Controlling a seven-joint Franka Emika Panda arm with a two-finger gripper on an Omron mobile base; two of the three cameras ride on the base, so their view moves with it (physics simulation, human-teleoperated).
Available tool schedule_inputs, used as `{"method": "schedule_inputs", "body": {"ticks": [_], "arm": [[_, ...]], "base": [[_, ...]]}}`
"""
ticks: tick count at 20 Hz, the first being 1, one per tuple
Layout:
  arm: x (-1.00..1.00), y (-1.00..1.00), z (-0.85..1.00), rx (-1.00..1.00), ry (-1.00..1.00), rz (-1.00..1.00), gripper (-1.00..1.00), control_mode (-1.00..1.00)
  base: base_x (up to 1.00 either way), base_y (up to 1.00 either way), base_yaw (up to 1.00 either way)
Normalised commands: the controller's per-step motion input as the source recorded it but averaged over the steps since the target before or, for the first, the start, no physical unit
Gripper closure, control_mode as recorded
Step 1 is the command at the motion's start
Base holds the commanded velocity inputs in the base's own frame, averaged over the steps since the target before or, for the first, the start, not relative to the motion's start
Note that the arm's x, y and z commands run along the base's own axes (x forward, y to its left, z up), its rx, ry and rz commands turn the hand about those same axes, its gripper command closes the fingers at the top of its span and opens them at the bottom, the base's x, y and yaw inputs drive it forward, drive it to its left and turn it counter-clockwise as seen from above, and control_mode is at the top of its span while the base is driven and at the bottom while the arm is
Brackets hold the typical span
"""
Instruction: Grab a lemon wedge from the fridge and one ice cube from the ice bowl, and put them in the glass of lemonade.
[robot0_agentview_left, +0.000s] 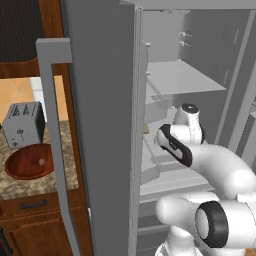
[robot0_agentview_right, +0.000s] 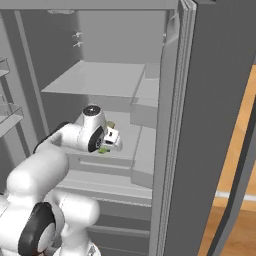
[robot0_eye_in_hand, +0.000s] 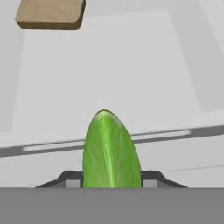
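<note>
A: Going left to right, we are seeing the silver toaster on the counter at about nine o'clock in the left base view, with the ice bowl just below it, toward eight o'clock. The fridge is standing open, its door panel filling the centre.

B: And our arm?

A: We are reaching inside, at about four o'clock in that view. In the right base view the gripper is sitting just left of centre, over a middle shelf.

B: Are we holding anything?

A: Yes. In the hand view the lemon wedge is standing green and pointed at six o'clock, pinched between the two fingertips. A tan block is lying well apart at eleven o'clock.

B: So which step are we on?

A: We are judging that the pickup is made. Next we would need to lift clear of the shelf, back out past the door, and carry the wedge toward the counter; we are not pointing to the glass here.
</note>
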Motion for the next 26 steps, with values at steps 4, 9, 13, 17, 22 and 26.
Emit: {"method": "schedule_inputs", "body": {"ticks": [4,9,13,17,22,26], "arm": [[-0.99,0.0,0.96,0.0,-0.33,0.05,1.0,-1.0],[-0.77,0.05,0.95,0.0,-0.24,0.02,1.0,-1.0],[-0.37,0.12,0.89,0.0,-0.07,0.0,1.0,-1.0],[-0.25,0.05,0.74,0.0,-0.01,0.0,1.0,-1.0],[-0.45,0.0,0.02,-0.01,-0.01,0.0,1.0,1.0],[0.0,0.0,0.0,0.0,0.0,0.0,1.0,1.0]], "base": [[0.0,0.0,0.0],[0.0,0.0,0.0],[0.0,0.0,0.0],[0.0,0.0,0.0],[-0.39,0.0,0.0],[-1.0,0.0,0.0]]}}
